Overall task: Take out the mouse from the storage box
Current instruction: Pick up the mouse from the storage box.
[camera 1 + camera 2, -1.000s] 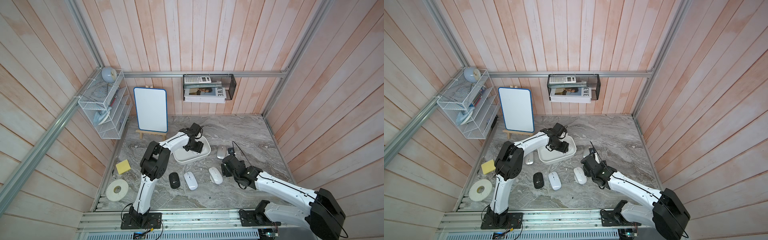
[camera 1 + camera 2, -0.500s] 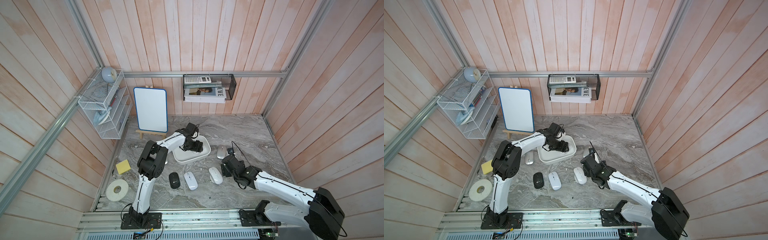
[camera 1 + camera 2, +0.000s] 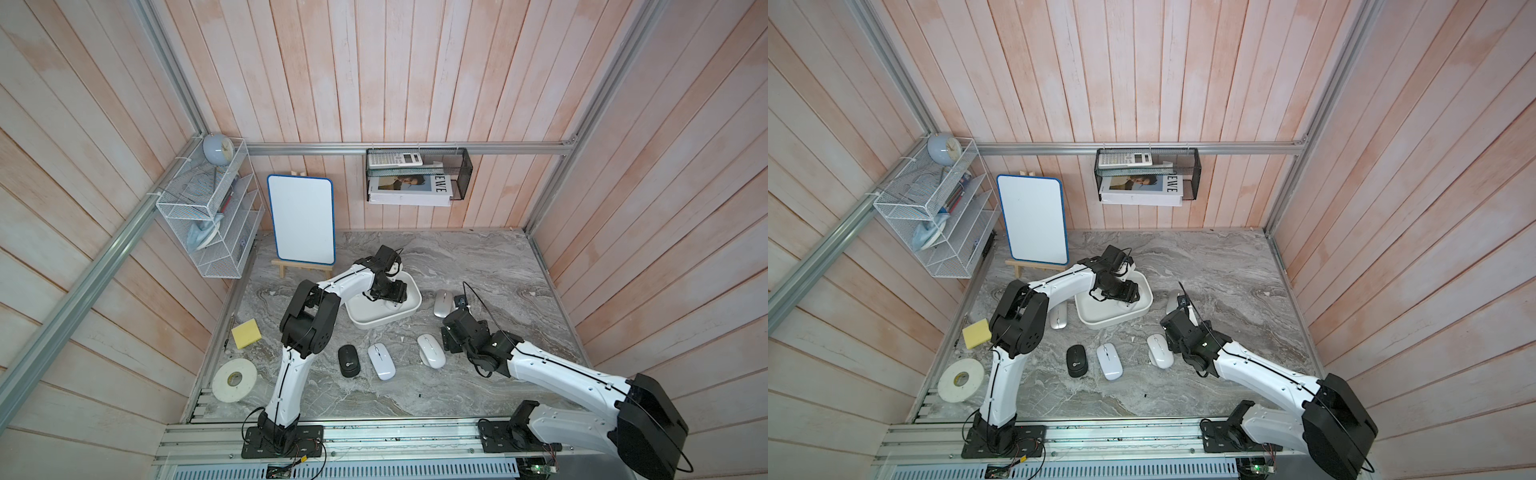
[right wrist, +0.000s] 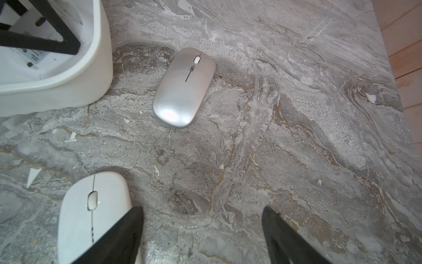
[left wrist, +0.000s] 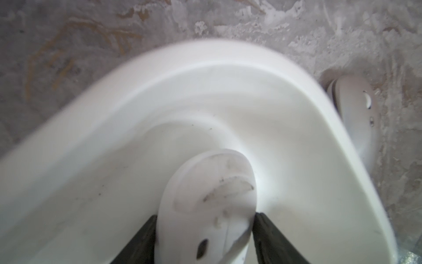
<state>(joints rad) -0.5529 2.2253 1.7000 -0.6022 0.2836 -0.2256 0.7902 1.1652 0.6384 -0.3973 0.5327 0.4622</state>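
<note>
Reaching into the storage box (image 3: pixel 382 322), the left gripper (image 5: pixel 205 226) has its fingers (image 5: pixel 141 240) at both sides of the mouse (image 5: pixel 212 182), seemingly still closing on it, though that wrist view is blurred; the mouse lies inside the box near one end. The right gripper (image 4: pixel 203 217) hangs with jaws wide apart over the bench (image 4: pixel 296 114).

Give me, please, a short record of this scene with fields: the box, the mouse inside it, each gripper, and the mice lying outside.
storage box: white tub on the marble table, one mouse inside
mouse in box: white, underside up
left gripper: inside the box, closing on that mouse's sides, mouse not yet lifted out
right gripper: open, empty, above the table
outside the box: black mouse, white mouse, second white mouse, silver mouse, second silver mouse
</note>
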